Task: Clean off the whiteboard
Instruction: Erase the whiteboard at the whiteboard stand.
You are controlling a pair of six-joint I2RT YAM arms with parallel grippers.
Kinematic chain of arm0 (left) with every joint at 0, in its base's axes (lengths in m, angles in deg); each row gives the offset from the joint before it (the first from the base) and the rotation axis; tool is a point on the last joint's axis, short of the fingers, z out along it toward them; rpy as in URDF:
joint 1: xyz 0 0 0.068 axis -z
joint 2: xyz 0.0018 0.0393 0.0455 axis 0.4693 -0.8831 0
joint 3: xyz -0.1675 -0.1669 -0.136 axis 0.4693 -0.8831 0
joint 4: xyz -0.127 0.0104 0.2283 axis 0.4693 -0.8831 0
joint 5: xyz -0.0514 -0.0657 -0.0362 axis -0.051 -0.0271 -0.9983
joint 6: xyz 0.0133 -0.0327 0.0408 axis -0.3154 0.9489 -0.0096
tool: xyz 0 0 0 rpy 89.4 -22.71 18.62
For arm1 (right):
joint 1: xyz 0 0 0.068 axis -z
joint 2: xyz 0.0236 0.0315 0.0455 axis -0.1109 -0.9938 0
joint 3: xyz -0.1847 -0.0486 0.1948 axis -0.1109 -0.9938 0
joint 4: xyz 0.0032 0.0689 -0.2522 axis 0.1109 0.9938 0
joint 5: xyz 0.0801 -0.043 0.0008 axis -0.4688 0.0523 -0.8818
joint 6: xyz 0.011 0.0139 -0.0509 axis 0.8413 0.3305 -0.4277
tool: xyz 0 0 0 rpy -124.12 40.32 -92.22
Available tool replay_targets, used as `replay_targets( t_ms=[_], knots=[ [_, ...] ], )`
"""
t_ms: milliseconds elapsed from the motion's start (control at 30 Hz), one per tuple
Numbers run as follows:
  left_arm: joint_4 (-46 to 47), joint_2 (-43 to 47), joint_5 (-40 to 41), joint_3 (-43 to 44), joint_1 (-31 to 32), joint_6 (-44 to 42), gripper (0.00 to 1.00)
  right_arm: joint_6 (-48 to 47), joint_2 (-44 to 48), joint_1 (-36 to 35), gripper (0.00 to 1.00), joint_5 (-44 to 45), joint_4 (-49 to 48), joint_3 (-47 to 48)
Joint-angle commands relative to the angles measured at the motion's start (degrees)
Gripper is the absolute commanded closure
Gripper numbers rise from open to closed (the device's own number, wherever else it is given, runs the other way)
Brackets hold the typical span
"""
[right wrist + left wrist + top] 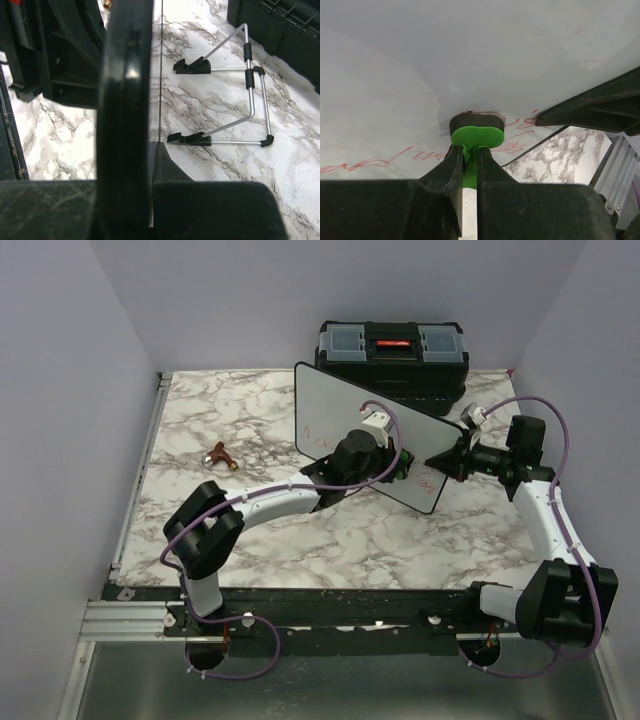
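From above, the left arm leaves its base with the elbow bent far outward, and the forearm runs across the table (300, 545) to the front face of the whiteboard (330, 405). The board stands tilted on the marble, with a black toolbox (392, 350) behind it. The left gripper (400, 462) points into the board. The right gripper (445, 458) comes from the opposite side, its arm folded upward and inward, and it pinches the board's right edge, just beside the left gripper. In the left wrist view the fingers (450, 170) are closed tight on the green handle of an eraser (477, 136). Its dark pad lies against the board straight ahead of the fingertips, and red marker lines (370, 162) run to the left and to the right of the pad. In the right wrist view the jaws are almost together, with the thin board edge held between them and seen edge-on. Beyond the fingers, to the right, a wire stand (250, 100) with black feet rests on the table.
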Motion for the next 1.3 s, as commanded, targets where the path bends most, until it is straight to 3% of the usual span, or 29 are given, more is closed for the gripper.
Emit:
replay_targets(
  t_ms=[0, 167, 500, 933, 1267],
  knots=[
    [1.11, 1.75, 5.56, 0.16, -6.38, -2.13, 1.0, 1.05, 0.87, -2.24, 0.99, -10.4, 7.22, 0.19],
    [1.02, 0.84, 4.66, 2.26, -5.68, -1.89, 1.0, 1.05, 0.74, -2.24, 0.99, -10.32, 7.19, 0.2],
    [1.28, -2.32, 3.93, 6.07, 1.8, -1.38, 1.0, 1.05, 0.57, -2.23, 0.99, -10.31, 7.19, 0.1],
    [-1.69, -6.67, 7.65, 7.7, 7.18, -1.72, 1.0, 1.23, 0.48, -2.22, 0.99, -10.49, 7.1, 0.1],
    [-2.98, -4.68, 9.85, 5.09, 1.91, -3.44, 1.0, 1.12, 0.75, -2.2, 0.99, -10.57, 7.19, 0.11]
  ],
)
